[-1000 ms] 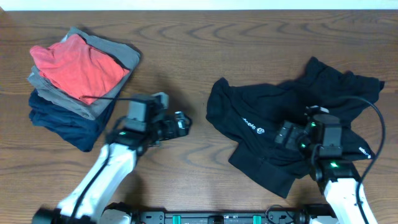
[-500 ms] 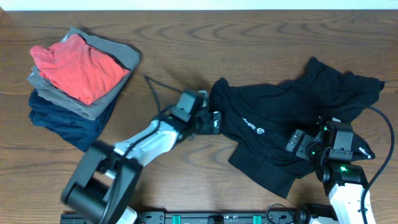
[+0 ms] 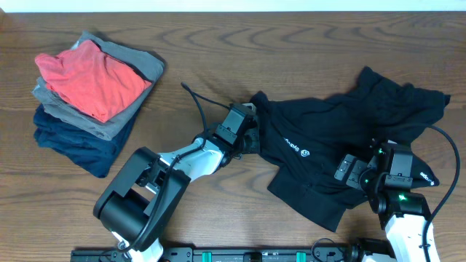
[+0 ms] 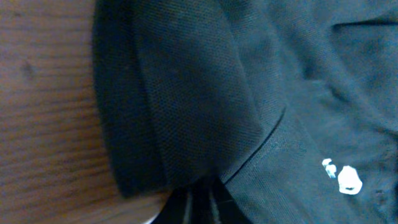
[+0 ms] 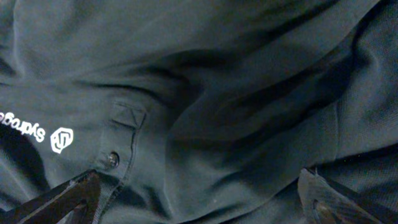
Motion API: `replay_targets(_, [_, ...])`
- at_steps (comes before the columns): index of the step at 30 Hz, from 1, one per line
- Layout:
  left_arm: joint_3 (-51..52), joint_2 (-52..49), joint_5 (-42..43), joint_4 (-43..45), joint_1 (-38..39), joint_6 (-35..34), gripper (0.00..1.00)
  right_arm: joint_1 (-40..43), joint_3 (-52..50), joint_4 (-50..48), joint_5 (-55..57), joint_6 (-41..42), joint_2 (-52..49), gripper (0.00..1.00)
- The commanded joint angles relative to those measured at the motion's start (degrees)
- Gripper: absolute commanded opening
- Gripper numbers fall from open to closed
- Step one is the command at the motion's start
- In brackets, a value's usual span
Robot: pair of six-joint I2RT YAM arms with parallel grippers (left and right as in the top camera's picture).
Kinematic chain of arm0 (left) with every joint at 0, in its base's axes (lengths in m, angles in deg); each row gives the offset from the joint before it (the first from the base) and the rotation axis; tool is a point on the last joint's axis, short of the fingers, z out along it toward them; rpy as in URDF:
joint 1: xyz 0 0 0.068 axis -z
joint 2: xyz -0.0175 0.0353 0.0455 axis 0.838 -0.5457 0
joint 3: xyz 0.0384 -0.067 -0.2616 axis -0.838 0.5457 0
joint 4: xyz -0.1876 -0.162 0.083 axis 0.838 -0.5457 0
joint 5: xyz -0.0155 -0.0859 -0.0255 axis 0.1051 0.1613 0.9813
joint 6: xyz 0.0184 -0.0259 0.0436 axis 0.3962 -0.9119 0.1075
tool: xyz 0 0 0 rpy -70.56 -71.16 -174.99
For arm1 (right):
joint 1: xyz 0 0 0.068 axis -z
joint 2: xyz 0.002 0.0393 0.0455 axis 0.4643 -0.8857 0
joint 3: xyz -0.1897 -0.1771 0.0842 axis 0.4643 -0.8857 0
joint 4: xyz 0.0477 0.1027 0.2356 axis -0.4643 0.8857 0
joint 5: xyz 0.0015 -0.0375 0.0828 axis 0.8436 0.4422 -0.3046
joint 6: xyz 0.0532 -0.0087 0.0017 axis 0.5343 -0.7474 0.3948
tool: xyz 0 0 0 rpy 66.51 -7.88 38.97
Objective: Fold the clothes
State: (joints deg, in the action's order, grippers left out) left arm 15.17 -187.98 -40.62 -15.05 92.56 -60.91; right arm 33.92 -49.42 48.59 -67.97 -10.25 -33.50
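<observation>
The clothes are a black T-shirt (image 3: 328,131) lying crumpled on the right half of the table, its white logo (image 3: 306,153) facing up. My left gripper (image 3: 251,138) reaches to the shirt's left edge. In the left wrist view its fingers (image 4: 189,208) stand together at the folded black hem (image 4: 186,112), shut on the fabric. My right gripper (image 3: 348,169) sits over the shirt's lower right part. In the right wrist view its fingers (image 5: 62,199) stand wide apart, open, with rumpled cloth (image 5: 217,74) and a button placket between them.
A stack of folded garments (image 3: 91,80), red-orange on top of grey and navy, sits at the back left. Bare wooden table (image 3: 218,58) lies between the stack and the shirt. The left arm's cable (image 3: 196,105) loops above the wood.
My left arm swung right from mid-table to the shirt's left edge, and its jaws closed on the hem. The right gripper shifted slightly right, staying open.
</observation>
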Motion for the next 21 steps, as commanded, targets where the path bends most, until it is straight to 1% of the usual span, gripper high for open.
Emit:
replay_targets(1, [-1.9, 0.94, -6.08, -3.63, -2.93, 5.27, 0.06, 0.48, 0.17, 0.37, 1.07, -0.59, 0.35, 0.98])
replay_targets(4, [-6.34, 2.4, -10.08, -9.84, -8.02, 8.66, 0.06, 0.55, 0.17, 0.57, 1.16, -0.52, 0.35, 0.94])
replay_targets(6, [-9.79, 2.71, -10.36, -13.14, -12.11, 9.73, 0.06, 0.55, 0.17, 0.52, 1.2, 0.02, 0.35, 0.93])
replay_targets(12, [-19.98, 2.73, -10.1, -22.1, -24.92, 9.81, 0.06, 0.55, 0.17, 0.48, 1.2, 0.07, 0.35, 0.93])
replay_targets(13, [-21.2, 2.73, -9.73, -23.56, -26.64, 9.79, 0.09, 0.55, 0.17, 0.48, 1.18, 0.07, 0.35, 0.93])
replay_targets(14, [-22.03, 2.73, -9.11, -24.92, -28.06, 9.81, 0.17, 0.55, 0.17, 0.5, 1.18, 0.07, 0.35, 0.93])
replay_targets(15, [-22.49, 2.73, -8.35, -26.18, -29.09, 9.81, 0.29, 0.55, 0.17, 0.52, 1.18, 0.07, 0.35, 0.93])
replay_targets(16, [-22.77, 2.73, -7.72, -27.85, -30.01, 9.79, 0.49, 0.55, 0.17, 0.5, 1.18, 0.09, 0.35, 0.93])
replay_targets(17, [-22.8, 2.73, -6.4, -30.05, -30.82, 9.79, 0.63, 0.55, 0.2, 0.5, 1.18, 0.09, 0.35, 0.93])
replay_targets(18, [-22.8, 2.73, -4.42, -32.28, -31.28, 9.77, 0.7, 0.55, 0.17, 0.46, 1.2, 0.09, 0.35, 0.93])
replay_targets(21, [-22.77, 2.73, 4.9, -41.72, -31.06, 9.79, 0.81, 0.52, 0.17, 0.5, 2.01, 0.07, 0.35, 0.93])
